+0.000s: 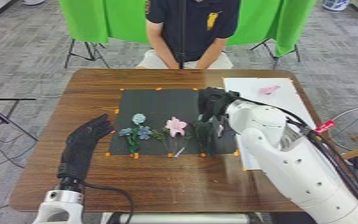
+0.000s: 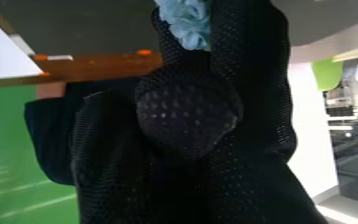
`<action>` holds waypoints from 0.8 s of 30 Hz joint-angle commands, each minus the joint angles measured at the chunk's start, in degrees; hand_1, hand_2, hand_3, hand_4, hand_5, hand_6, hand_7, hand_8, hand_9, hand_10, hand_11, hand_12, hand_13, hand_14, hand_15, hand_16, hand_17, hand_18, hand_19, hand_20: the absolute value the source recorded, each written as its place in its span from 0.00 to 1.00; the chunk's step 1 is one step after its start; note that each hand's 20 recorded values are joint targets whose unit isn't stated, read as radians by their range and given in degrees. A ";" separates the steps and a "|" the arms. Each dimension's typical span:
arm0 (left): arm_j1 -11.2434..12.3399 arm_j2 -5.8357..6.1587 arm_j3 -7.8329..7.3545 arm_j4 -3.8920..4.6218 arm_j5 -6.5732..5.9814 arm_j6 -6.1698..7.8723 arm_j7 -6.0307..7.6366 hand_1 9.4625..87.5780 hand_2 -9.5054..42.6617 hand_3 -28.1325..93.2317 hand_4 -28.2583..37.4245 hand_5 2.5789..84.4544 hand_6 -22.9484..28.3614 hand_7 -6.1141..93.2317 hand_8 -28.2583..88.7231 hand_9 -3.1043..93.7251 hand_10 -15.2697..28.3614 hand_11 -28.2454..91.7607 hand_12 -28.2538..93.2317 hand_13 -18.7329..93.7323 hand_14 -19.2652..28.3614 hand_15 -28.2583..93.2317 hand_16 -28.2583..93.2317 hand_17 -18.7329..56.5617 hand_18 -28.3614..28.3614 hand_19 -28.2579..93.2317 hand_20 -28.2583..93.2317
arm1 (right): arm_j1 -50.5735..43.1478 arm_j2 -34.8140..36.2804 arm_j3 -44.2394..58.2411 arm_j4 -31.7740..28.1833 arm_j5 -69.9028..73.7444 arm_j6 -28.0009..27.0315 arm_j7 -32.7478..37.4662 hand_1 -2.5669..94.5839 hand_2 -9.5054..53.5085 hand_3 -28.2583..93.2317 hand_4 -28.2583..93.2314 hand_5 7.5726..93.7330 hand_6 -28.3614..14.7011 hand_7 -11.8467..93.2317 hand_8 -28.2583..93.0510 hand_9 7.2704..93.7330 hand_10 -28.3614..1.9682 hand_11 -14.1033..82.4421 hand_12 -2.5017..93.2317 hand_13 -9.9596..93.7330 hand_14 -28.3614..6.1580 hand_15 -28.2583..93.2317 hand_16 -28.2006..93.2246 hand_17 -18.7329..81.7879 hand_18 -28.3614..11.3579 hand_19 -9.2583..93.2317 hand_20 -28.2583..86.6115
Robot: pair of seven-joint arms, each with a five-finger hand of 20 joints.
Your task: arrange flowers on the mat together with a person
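Bright, even light in the head view, pale streaks across the green cloth (image 2: 15,145) in the right wrist view

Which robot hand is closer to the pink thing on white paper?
The right hand, over the mat left of the pink thing; the left hand is past the mat's left edge.

In the head view, the right robot hand (image 1: 213,102) hides part of the black mat (image 1: 158,102), and the right arm (image 1: 286,165) covers some of the white sheet (image 1: 246,86). The pink item (image 1: 269,90) there is too blurred to make out. In the right wrist view, the blue flower (image 2: 190,22) is cut off by the picture's edge and partly hidden by the black glove.
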State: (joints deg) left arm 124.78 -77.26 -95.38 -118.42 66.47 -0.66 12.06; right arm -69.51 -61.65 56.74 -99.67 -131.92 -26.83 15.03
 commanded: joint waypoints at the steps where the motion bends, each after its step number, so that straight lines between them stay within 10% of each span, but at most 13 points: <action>1: 0.48 -0.78 -0.03 0.58 0.44 -1.18 -0.52 0.20 0.06 0.75 0.13 0.50 0.51 0.22 0.19 0.44 0.61 0.38 0.39 0.46 0.74 0.38 0.29 0.27 0.70 0.27 0.37 | 0.31 0.20 -0.54 0.99 -0.72 0.77 -0.60 0.93 0.00 0.00 0.52 0.84 0.64 0.24 0.27 0.96 0.57 0.22 0.27 1.00 0.81 0.72 0.36 0.95 0.59 0.96 0.51; 9: 0.46 -0.89 -0.27 0.48 0.57 -1.45 -0.60 0.20 0.06 0.75 0.13 0.50 0.51 0.22 0.19 0.44 0.61 0.38 0.39 0.46 0.74 0.37 0.29 0.27 0.71 0.27 0.37 | 0.62 0.88 -1.19 0.76 -1.79 -0.11 -1.26 0.84 0.00 0.01 0.64 0.77 0.68 0.25 0.19 0.88 0.54 0.28 0.17 1.00 0.80 0.72 0.37 0.95 0.59 0.97 0.50; 10: 0.42 -0.92 -0.27 0.53 0.62 -1.50 -0.59 0.20 0.06 0.75 0.13 0.50 0.51 0.22 0.19 0.44 0.61 0.38 0.39 0.46 0.74 0.37 0.29 0.27 0.71 0.27 0.37 | 0.63 0.95 -1.19 0.73 -2.28 -0.33 -1.60 0.75 0.00 0.21 0.51 0.76 0.70 0.24 0.19 0.88 0.54 0.28 0.16 1.00 0.80 0.72 0.37 0.95 0.60 0.96 0.51; 11: 0.45 -0.92 -0.28 0.51 0.57 -1.49 -0.64 0.20 0.05 0.75 0.13 0.50 0.51 0.22 0.19 0.44 0.61 0.38 0.39 0.46 0.74 0.37 0.29 0.27 0.71 0.27 0.37 | 0.72 1.04 -1.30 0.70 -2.21 -0.54 -1.44 0.57 0.00 0.64 0.16 0.76 0.69 0.25 0.15 0.87 0.53 0.28 0.16 1.00 0.81 0.72 0.37 0.95 0.60 0.97 0.51; 12: 0.49 -0.94 -0.32 0.48 0.61 -1.56 -0.66 0.20 0.05 0.75 0.13 0.50 0.51 0.22 0.19 0.44 0.61 0.38 0.39 0.46 0.74 0.37 0.29 0.27 0.71 0.27 0.37 | 0.76 1.11 -1.28 0.68 -2.19 -0.66 -1.54 0.53 0.00 0.75 0.07 0.75 0.69 0.25 0.15 0.87 0.53 0.28 0.16 1.00 0.81 0.72 0.37 0.94 0.60 0.97 0.51; 24: 0.52 -0.98 -0.48 0.42 0.64 -1.81 -0.87 0.20 0.05 0.75 0.13 0.50 0.51 0.22 0.19 0.44 0.61 0.38 0.39 0.46 0.74 0.37 0.29 0.27 0.71 0.27 0.37 | -1.87 2.42 6.20 -5.77 0.61 2.43 0.13 0.49 0.00 0.78 0.02 0.70 0.69 0.24 0.14 0.83 0.48 0.26 0.15 1.00 0.81 0.71 0.37 0.93 0.60 0.98 0.49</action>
State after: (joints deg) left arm 124.76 -77.74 -95.66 -118.34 66.81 -1.51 11.96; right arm -69.04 -60.38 55.98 -99.28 -133.52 -27.69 13.86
